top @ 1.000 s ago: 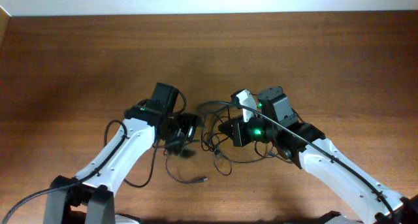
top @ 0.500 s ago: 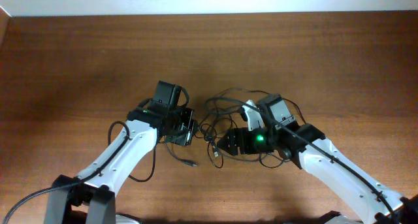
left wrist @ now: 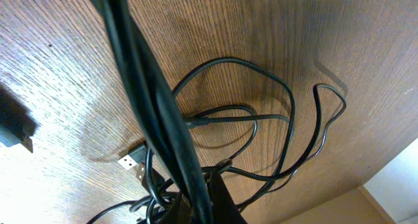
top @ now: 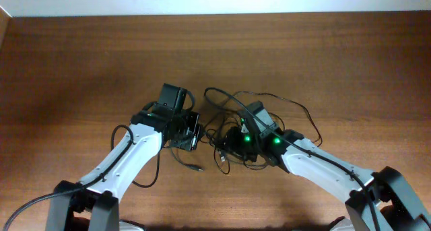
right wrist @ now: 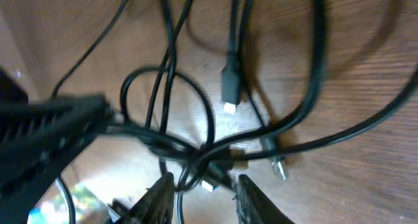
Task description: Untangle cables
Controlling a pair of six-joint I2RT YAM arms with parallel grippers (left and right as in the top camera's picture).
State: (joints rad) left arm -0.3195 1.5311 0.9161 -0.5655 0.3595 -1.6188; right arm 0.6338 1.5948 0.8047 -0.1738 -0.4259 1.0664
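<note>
Untangling barely begun: cables point(right wrist: 202, 160) knotted mid-counter point(top: 81, 69), loops trailing toward 1 o'clock; left end effector point(top: 190, 133) clamped on a strand, right end effector point(right wrist: 206, 196) open astride the knot.

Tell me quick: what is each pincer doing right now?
Left pincer: closed, holding the cables.
Right pincer: open, straddling the tangle.

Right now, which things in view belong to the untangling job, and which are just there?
Job:
- cables, knotted mid-table
- left gripper, shut on cables
- right gripper, open around the knot

Just there:
- table
- wall strip along the far edge
</note>
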